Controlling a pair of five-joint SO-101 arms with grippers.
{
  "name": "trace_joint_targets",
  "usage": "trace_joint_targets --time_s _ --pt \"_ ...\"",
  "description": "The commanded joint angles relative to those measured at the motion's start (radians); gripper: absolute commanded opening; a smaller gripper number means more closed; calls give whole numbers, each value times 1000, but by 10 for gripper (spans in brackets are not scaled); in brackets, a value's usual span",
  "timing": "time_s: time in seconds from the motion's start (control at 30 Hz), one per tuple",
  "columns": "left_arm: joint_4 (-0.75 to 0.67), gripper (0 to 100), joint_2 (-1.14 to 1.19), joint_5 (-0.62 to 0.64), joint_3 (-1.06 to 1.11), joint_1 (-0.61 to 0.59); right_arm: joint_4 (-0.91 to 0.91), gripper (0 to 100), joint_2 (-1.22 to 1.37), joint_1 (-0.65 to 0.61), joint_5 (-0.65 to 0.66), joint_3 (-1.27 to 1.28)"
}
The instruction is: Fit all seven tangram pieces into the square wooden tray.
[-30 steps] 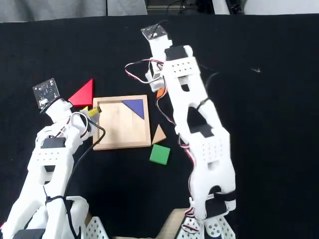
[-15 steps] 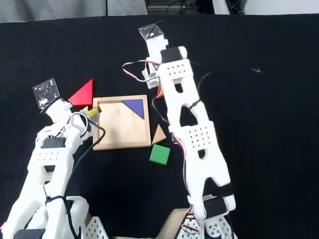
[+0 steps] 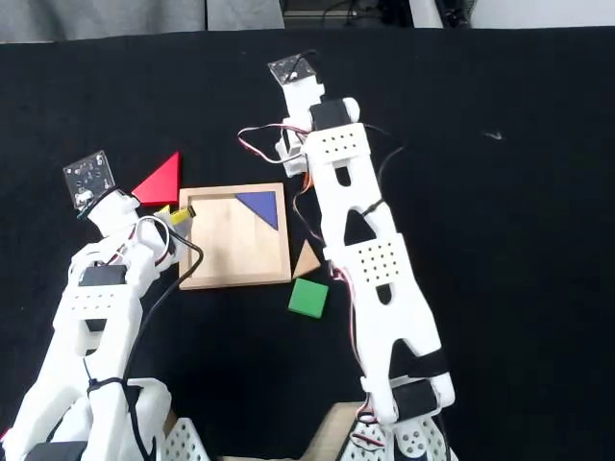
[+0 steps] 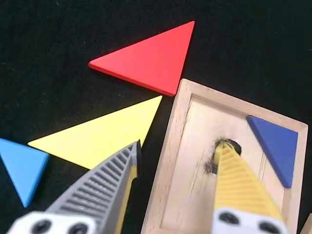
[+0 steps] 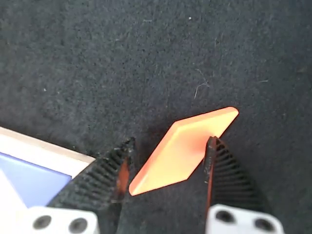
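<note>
Orange parallelogram piece (image 5: 187,146) lies on the black surface (image 5: 97,58) between the right end effector's (image 5: 170,142) parted fingers, near the square wooden tray (image 3: 226,257). The left end effector (image 4: 179,145) gapes wide astride the tray's wall.

From my seat, the right gripper (image 5: 170,142) has its two dark ribbed fingers (image 5: 97,180) spread apart over the black cloth (image 5: 97,58), and the orange parallelogram piece (image 5: 183,148) lies between them. One fingertip meets the piece's edge, while the other stands just off it with a thin strip of cloth showing between. Beyond that second finger I can see a corner of the wooden tray (image 5: 44,146) with a blue piece (image 5: 29,178) inside its rim.
</note>
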Motion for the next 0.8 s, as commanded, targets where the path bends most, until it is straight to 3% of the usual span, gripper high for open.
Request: trace_joint_targets --time_s 0.0,0.77 --pt "-17 253 -2 0 -2 8 21 219 -4 -11 -6 -36" --pt "-17 253 -2 0 -2 8 21 219 -12 141 -2 -2"
